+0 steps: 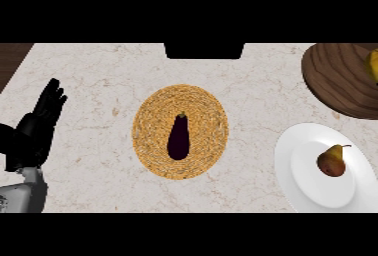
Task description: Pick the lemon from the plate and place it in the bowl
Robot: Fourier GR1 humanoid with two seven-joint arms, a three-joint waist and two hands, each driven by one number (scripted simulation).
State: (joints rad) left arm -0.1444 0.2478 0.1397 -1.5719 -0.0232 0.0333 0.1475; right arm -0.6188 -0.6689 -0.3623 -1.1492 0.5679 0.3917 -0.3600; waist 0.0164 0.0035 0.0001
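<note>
Left hand (38,125) seen at left edge of worktop (96,75), fingers straight, nothing held. Lemon (373,64) seen in wooden bowl (336,80) at top right, cut by edge. Pear (332,161) laid on white plate (295,180). Eggplant (179,137) laid on woven mat (151,120) in centre

One table (96,75) with a pale marbled top carried everything. On it there were two plates: one woven straw-coloured plate (151,107) in the middle and one white plate (303,190) at the lower right. One dark wooden bowl (336,80) sat at the upper right, cut off by the edge. There were three pieces of produce: one dark purple eggplant (179,137) on the woven plate, one brownish pear (332,161) on the white plate, and one yellow fruit (373,65), only partly in view, in the bowl. One black hand (33,132) showed, at the left edge. One dark rectangular object (204,50) sat at the top edge.
</note>
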